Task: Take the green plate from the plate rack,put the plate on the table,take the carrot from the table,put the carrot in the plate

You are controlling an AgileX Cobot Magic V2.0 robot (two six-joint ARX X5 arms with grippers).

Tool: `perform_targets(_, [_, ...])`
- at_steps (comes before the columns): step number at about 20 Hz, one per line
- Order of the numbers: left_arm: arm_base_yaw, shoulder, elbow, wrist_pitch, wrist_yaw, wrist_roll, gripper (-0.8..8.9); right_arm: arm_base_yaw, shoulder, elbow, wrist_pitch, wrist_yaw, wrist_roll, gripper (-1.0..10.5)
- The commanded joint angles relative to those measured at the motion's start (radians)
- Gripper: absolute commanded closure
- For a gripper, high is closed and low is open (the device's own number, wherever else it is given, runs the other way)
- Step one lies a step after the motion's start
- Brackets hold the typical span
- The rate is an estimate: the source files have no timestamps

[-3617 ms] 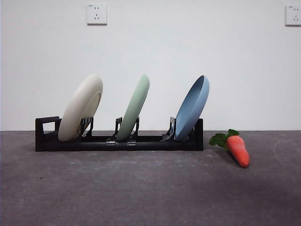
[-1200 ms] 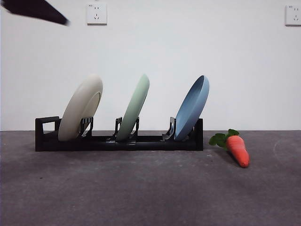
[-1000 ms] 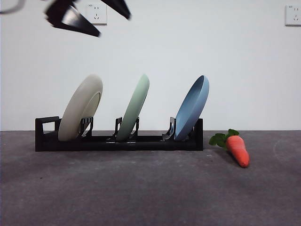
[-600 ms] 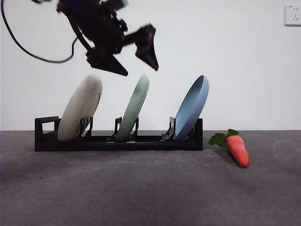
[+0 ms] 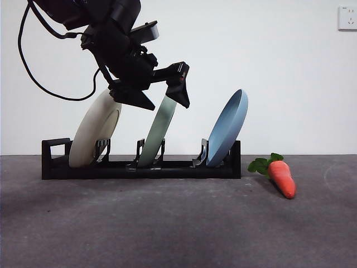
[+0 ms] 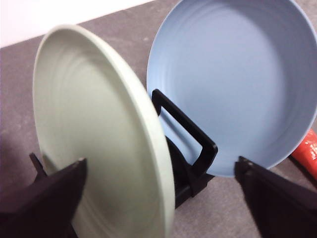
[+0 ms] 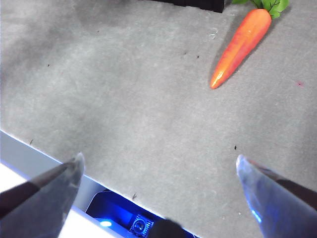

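The green plate point(image 5: 158, 134) leans in the middle slot of the black plate rack point(image 5: 142, 167), between a cream plate point(image 5: 95, 131) and a blue plate point(image 5: 227, 128). My left gripper point(image 5: 166, 99) is open, with one jaw on each side of the green plate's top rim. In the left wrist view the green plate point(image 6: 94, 144) stands between the jaws, with the blue plate point(image 6: 233, 84) behind it. The carrot point(image 5: 280, 176) lies on the table to the right of the rack. My right gripper point(image 7: 158, 173) is open and hangs above the table near the carrot point(image 7: 242, 42).
The rack has a rectangular loop point(image 5: 54, 156) at its left end. The dark grey table point(image 5: 178, 223) stretches in front of the rack. A white wall with two sockets stands behind. The table's near edge point(image 7: 44, 158) shows in the right wrist view.
My left arm has come down from the top left and its open jaws now straddle the green plate's top rim. The plates and the carrot have not moved.
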Motion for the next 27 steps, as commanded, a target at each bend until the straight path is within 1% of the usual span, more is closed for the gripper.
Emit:
perform_targets(1, [-0.002,0.006,0.003,0.005,0.013,0.01,7.55,0.002,0.0,0.003,0.006,0.002,0.001,3.5])
perform_targets(2, [-0.002,0.006,0.003,0.005,0.032,0.011,7.88,0.002,0.0,0.003,0.006,0.002,0.001,3.5])
perform_targets(5, [-0.002,0.006,0.003,0.003,0.082,-0.001,8.14,0.002,0.0,0.003,0.006,0.002,0.001,3.5])
perform_targets(7, [-0.001,0.005,0.003,-0.002,0.082,-0.02,8.22,0.002,0.0,0.003,0.006,0.002,0.001,3.5])
perform_targets(9, [-0.001,0.005,0.005,-0.002,0.082,-0.058,8.22,0.002,0.0,0.003,0.006,0.002,0.001,3.5])
perform_targets(12, [-0.001,-0.007,0.006,-0.006,0.082,-0.081,8.22,0.002,0.0,0.003,0.006,0.002,0.001,3.5])
perform_targets(16, [-0.001,-0.064,0.006,-0.007,0.082,-0.083,8.22,0.002,0.0,0.003,0.006,0.002,0.001,3.5])
perform_targets(20, [-0.002,-0.167,0.006,-0.022,0.098,-0.084,8.22,0.002,0.0,0.003,0.007,0.002,0.001,3.5])
perform_targets(22, [-0.003,-0.232,0.006,-0.05,0.134,-0.087,8.22,0.002,0.0,0.003,0.007,0.001,0.001,3.5])
perform_targets(24, [-0.018,-0.311,0.006,-0.124,0.156,-0.087,8.22,0.002,0.0,0.003,0.007,-0.002,0.001,3.5])
perform_targets(26, [-0.052,-0.399,0.006,-0.232,0.156,-0.075,8.22,0.002,0.0,0.003,0.008,-0.002,0.0,3.5])
perform_targets(27, [-0.077,-0.449,0.006,-0.3,0.151,-0.044,8.21,0.002,0.0,0.003,0.008,-0.002,0.001,3.5])
